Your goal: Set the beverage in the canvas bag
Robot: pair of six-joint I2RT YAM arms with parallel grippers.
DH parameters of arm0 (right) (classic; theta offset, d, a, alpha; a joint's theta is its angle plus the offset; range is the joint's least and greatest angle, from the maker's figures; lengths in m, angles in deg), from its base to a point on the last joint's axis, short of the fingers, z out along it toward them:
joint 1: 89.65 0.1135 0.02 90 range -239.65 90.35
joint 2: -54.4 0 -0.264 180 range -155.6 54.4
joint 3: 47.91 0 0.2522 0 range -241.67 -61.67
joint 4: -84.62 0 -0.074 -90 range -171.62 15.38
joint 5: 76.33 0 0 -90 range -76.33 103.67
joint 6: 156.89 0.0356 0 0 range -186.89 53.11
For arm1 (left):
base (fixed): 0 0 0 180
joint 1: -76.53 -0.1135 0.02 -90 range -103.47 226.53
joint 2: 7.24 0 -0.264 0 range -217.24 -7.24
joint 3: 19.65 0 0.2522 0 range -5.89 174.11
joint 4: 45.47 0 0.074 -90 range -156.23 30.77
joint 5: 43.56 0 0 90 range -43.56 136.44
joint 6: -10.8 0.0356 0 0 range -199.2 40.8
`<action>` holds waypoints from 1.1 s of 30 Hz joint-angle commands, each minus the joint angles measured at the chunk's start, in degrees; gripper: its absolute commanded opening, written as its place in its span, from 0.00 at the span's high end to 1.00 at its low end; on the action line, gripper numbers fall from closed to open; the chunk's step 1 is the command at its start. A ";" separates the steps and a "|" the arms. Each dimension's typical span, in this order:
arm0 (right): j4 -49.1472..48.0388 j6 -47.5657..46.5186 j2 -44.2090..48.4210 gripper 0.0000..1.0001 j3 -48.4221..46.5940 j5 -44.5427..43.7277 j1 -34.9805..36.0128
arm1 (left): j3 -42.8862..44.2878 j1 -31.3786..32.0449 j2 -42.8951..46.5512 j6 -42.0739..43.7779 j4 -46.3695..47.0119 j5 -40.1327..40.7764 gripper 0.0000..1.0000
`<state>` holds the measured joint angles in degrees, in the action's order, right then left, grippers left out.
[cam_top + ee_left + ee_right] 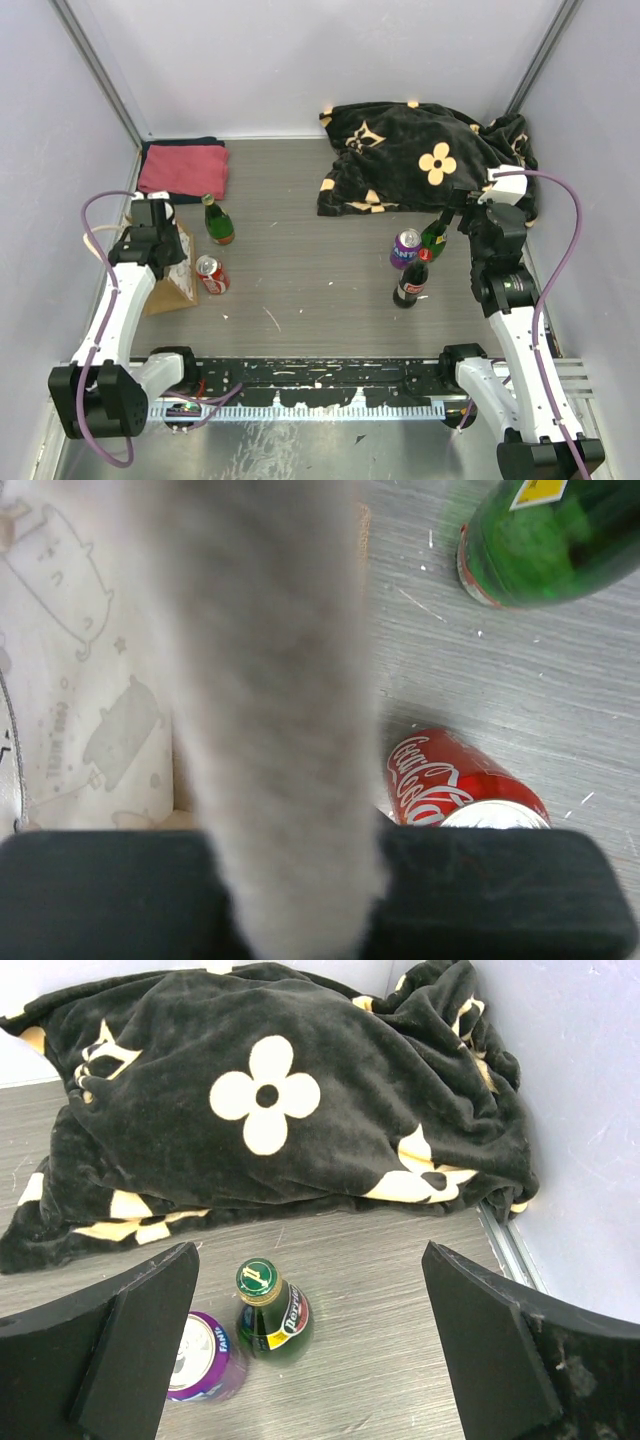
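The tan canvas bag [172, 288] stands upright at the left. My left gripper [158, 236] is at its top, jaws shut on a blurred white rope handle [275, 730]; cream printed fabric [90, 680] fills the left of that wrist view. Beside the bag stand a red Coca-Cola can [211, 274] and a green bottle [218, 222]. On the right stand a purple Fanta can [405, 248], a green Perrier bottle [270, 1310] and a dark cola bottle [411, 282]. My right gripper [310, 1340] hovers open above the Perrier bottle and the Fanta can, holding nothing.
A folded red cloth [183, 170] lies at the back left. A black blanket with cream flowers [425, 160] is heaped at the back right, just beyond the right gripper. Grey walls close in on both sides and the back.
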<state>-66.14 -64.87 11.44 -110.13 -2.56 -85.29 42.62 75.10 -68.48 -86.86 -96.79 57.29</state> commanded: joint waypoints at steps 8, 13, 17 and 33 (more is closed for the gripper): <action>-1.94 -0.44 1.25 0.00 -1.54 -0.68 -0.25 | 22.70 -0.44 9.89 5.39 -10.81 -0.97 1.00; -2.44 0.66 1.89 0.00 -0.54 -0.21 -0.23 | 36.80 -0.46 7.53 6.82 -16.11 -6.08 1.00; -2.65 0.98 2.33 0.00 0.27 -0.12 -0.24 | 47.64 -0.39 2.56 2.70 -20.17 -12.98 1.00; -2.09 2.04 1.68 0.00 -0.50 -0.03 -0.24 | 61.85 21.42 -12.56 3.35 -17.22 -10.99 1.00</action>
<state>-66.12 -63.67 13.16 -109.39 -2.76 -85.29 99.82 89.35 -78.75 -89.20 -117.35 43.72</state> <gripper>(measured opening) 0.999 0.114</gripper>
